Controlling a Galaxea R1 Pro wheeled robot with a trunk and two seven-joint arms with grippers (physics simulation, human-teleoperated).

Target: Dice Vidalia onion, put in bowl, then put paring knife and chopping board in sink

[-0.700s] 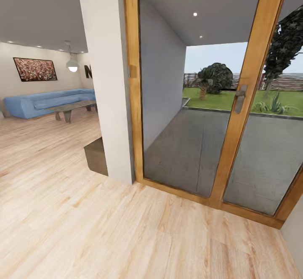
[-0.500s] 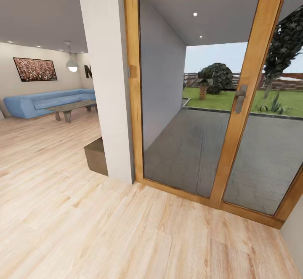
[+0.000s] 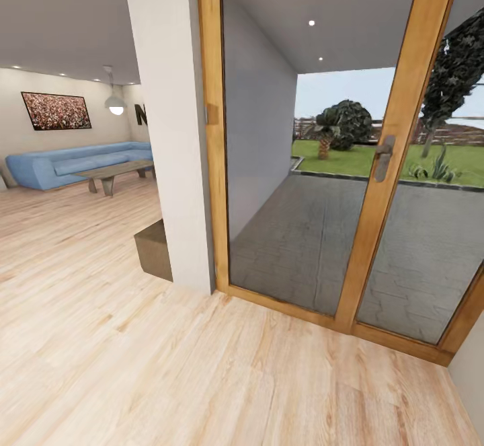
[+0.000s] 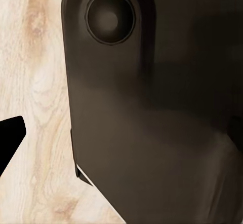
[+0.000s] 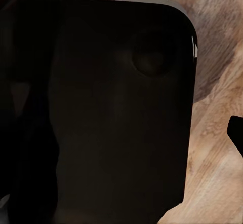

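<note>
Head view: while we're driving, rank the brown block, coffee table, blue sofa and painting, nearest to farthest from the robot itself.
1. Brown block: left of centre, at the foot of the white pillar.
2. Coffee table: further left, deeper into the room.
3. Blue sofa: just behind the table.
4. Painting: at the back, above the sofa.

Floor: I see pale wood-plank flooring [image 3: 168, 365].
Wall: white square pillar [image 3: 171, 123] ahead.
Doors: tall oak-framed glass doors [image 3: 376, 163], grey patio and lawn beyond.
Furniture: long blue sofa [image 3: 74, 162], low grey coffee table [image 3: 111, 173].
Light: round pendant lamp [image 3: 115, 104], lit.
</note>
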